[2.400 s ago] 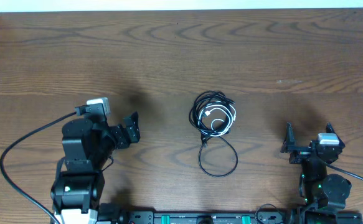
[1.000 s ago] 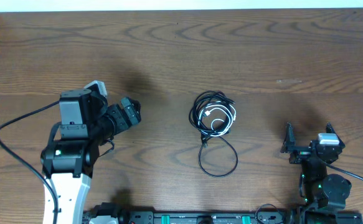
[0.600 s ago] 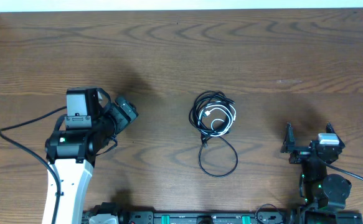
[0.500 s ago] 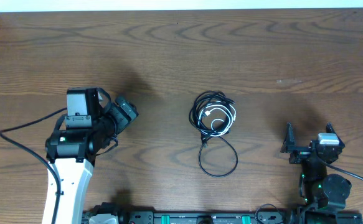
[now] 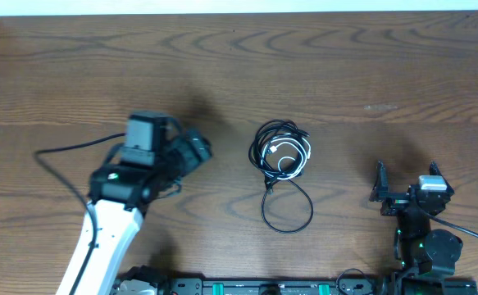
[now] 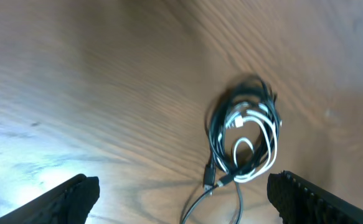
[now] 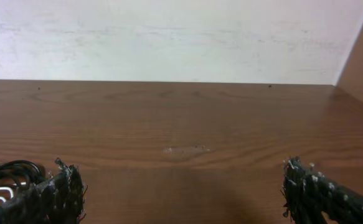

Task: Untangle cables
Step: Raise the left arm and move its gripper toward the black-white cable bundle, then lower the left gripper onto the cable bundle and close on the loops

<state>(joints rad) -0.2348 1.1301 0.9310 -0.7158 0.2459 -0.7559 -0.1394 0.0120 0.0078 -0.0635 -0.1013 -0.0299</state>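
The cables (image 5: 281,151) lie in a tangled bundle mid-table: black cords coiled round a shorter white one (image 5: 291,156), with one black loop (image 5: 288,210) trailing toward the front. My left gripper (image 5: 198,151) hovers just left of the bundle, jaws wide open and holding nothing. In the left wrist view the bundle (image 6: 246,132) sits ahead, right of centre, beyond the open gripper (image 6: 182,190). My right gripper (image 5: 407,177) rests open at the front right, well away from the cords. In the right wrist view that gripper (image 7: 180,183) is empty, and the cables (image 7: 8,168) peek in at the far left.
The bare wooden table (image 5: 239,74) stretches to a white wall (image 7: 169,37) at the back. A thick black arm wire (image 5: 66,152) trails left of the left arm. The arm bases stand along the front edge (image 5: 247,287).
My left arm has swung right and come closer to the cable bundle, jaws still wide. The right arm and the cables have not moved.
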